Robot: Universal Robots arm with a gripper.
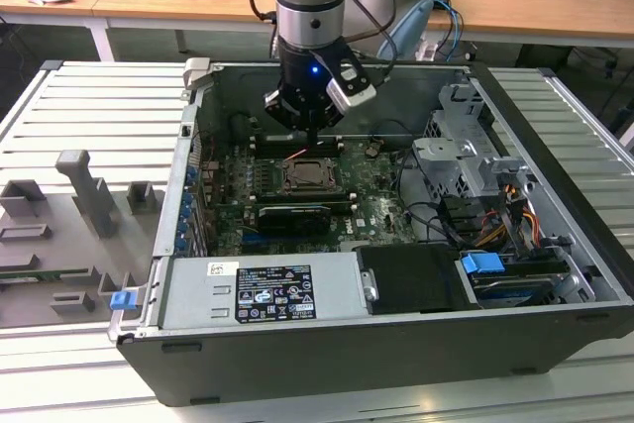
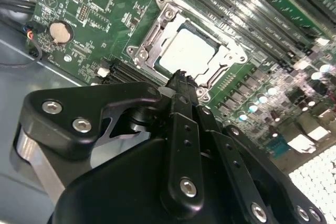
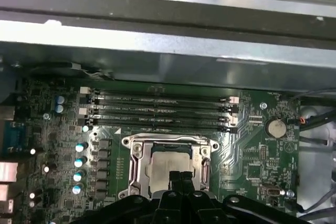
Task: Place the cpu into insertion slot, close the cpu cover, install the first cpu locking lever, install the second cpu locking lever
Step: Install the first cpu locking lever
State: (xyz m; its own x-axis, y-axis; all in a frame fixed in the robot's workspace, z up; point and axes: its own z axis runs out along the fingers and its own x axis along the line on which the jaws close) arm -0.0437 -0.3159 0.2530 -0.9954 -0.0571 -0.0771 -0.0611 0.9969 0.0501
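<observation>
Gripper (image 2: 181,77) is hovering just above the insertion slot (image 1: 310,176), fingers pressed together, grasping nothing. Cpu (image 2: 187,52) is sitting seated in the slot, cpu cover (image 3: 169,143) lying flat over it, framing the chip. Judging placement and cover done; lever state unclear. Memory slots (image 3: 157,114) lying at 12 o'clock of the socket in the first wrist view.

The cpu (image 2: 187,53) top looks like pale matt metal, the cpu cover (image 2: 148,40) is shiny bare steel, the circuit board (image 3: 252,145) is glossy green, and the gripper (image 2: 181,80) is matt black with bright screws.
</observation>
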